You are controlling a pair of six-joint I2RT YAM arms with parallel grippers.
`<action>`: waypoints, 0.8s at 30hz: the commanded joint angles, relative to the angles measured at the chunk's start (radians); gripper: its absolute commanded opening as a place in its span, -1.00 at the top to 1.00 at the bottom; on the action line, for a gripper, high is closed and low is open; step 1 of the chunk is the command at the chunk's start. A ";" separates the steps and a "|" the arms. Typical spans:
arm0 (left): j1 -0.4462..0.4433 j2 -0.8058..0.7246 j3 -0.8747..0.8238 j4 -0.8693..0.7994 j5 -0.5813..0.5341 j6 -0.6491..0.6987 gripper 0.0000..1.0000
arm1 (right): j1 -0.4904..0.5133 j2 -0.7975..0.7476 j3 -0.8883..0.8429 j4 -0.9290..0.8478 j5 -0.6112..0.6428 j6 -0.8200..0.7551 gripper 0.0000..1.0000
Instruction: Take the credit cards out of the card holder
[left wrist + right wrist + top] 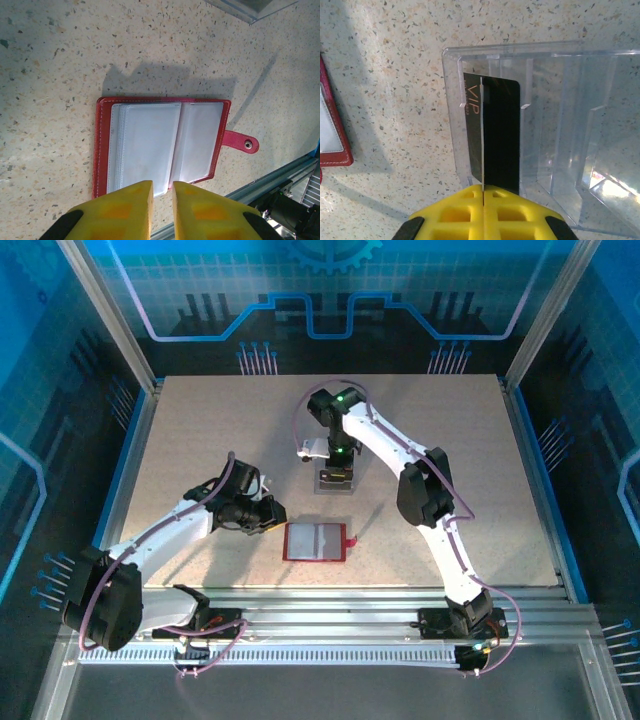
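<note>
With my right gripper [483, 192] pinched tight on the black card [500, 135], I should let it go down into the clear box right below (left gripper [162, 192] barely ajar, empty).

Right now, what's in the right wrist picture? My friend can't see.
The right pincer holds a black VIP card inside the end slot of a clear box. The red card holder lies at the left edge.

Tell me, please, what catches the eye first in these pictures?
The red card holder lies open on the speckled table, toward its near edge, pale pockets showing. Behind it, the right gripper has its jaws shut on a black card inside a clear slotted box.
</note>
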 commanded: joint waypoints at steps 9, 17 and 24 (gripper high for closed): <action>0.013 -0.023 -0.023 -0.025 0.006 -0.008 0.64 | -0.005 0.033 0.021 -0.018 0.006 0.004 0.79; 0.015 -0.027 -0.026 -0.022 0.010 -0.012 0.65 | -0.005 -0.008 0.015 0.025 0.039 0.018 0.64; 0.016 -0.022 -0.020 -0.017 0.014 -0.015 0.65 | 0.001 -0.038 -0.031 0.080 0.057 0.038 0.64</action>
